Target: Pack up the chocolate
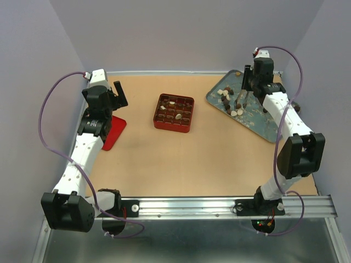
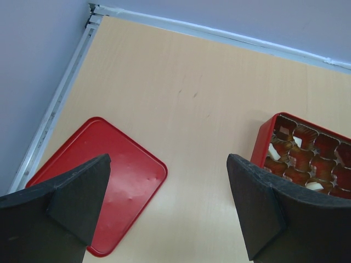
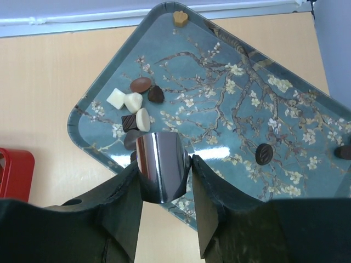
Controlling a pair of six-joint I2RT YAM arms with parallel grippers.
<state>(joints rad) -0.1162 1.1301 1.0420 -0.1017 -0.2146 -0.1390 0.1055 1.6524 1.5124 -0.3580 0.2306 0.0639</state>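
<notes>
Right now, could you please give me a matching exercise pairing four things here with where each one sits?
Things:
1. red box
2. red lid
3. blue tray
4. tongs

Places:
A. clamped in the right gripper
B. in the middle, some cells filled
C. back right, loose chocolates on it
D. on the left, lying flat and bare

Pairs: 1-B, 2-D, 3-C, 4-A.

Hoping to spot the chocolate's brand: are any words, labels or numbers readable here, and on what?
None. The red box, red lid, tongs and chocolates carry no readable text; the tray bears only a blossom pattern.
</notes>
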